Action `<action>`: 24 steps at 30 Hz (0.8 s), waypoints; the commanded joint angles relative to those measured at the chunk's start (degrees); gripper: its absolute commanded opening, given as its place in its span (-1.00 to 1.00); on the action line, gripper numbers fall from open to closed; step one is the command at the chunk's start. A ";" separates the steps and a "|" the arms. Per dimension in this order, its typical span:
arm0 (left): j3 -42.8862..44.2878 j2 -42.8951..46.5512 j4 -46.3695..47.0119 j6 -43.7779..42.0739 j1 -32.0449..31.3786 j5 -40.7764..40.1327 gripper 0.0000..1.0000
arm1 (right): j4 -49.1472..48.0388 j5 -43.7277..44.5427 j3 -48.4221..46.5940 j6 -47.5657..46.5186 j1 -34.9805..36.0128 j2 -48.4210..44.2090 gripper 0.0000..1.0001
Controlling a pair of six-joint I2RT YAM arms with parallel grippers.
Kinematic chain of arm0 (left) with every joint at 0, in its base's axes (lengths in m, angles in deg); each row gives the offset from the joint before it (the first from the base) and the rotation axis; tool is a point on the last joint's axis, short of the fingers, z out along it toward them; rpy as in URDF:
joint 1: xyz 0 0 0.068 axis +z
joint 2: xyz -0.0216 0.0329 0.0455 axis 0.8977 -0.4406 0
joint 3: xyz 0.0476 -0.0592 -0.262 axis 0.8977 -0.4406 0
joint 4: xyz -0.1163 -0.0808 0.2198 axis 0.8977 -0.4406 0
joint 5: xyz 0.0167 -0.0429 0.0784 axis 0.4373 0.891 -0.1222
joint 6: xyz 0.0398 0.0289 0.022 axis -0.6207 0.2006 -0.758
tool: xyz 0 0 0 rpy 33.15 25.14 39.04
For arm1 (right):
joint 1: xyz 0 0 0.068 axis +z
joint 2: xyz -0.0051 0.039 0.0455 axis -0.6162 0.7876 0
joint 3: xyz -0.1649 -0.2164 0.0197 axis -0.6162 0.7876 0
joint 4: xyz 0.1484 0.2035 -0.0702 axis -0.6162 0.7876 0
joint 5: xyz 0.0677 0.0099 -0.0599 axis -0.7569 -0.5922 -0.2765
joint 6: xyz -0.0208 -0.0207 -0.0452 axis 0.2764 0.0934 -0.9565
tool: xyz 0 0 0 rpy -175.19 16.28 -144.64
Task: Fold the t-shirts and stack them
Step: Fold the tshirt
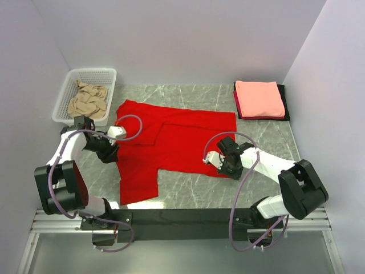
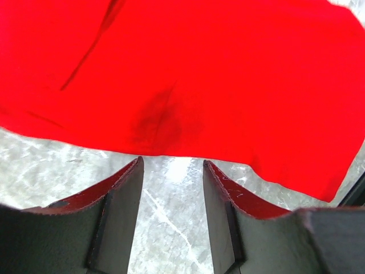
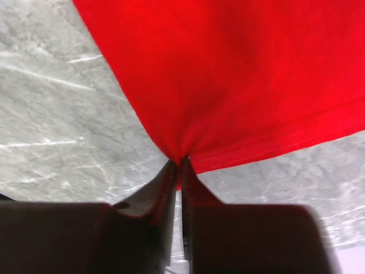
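One red t-shirt [image 1: 171, 142] lies spread on the worktop [image 1: 194, 188] beside the basket [image 1: 94, 71]. Right fingers [image 3: 168, 177] pinch its hem corner; left fingers [image 2: 128, 182] stand apart, empty, at its edge. Likely soft, limp, light: take corners, lift evenly.

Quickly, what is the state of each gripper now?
Left gripper: open, holding nothing, jaws just before the red t-shirt edge.
Right gripper: closed, pinching the red t-shirt edge.

Top camera above, behind me, looks down on whole marble table [image 1: 194, 191]. Both wrist cameras close, low, facing down; all share red t-shirt [image 1: 171, 137].
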 commanded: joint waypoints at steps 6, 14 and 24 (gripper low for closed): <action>-8.67 5.85 9.01 -4.31 -4.76 -3.09 0.02 | -1.51 1.63 -0.11 -0.57 0.17 0.26 -1.00; -16.51 6.40 21.52 -1.94 -9.60 -9.15 0.07 | -0.72 1.28 -0.99 -0.66 -0.27 -0.01 -1.00; -19.84 3.58 19.95 -9.23 -11.10 -12.67 -0.16 | -0.45 1.46 -2.66 -0.66 -2.03 1.05 -1.00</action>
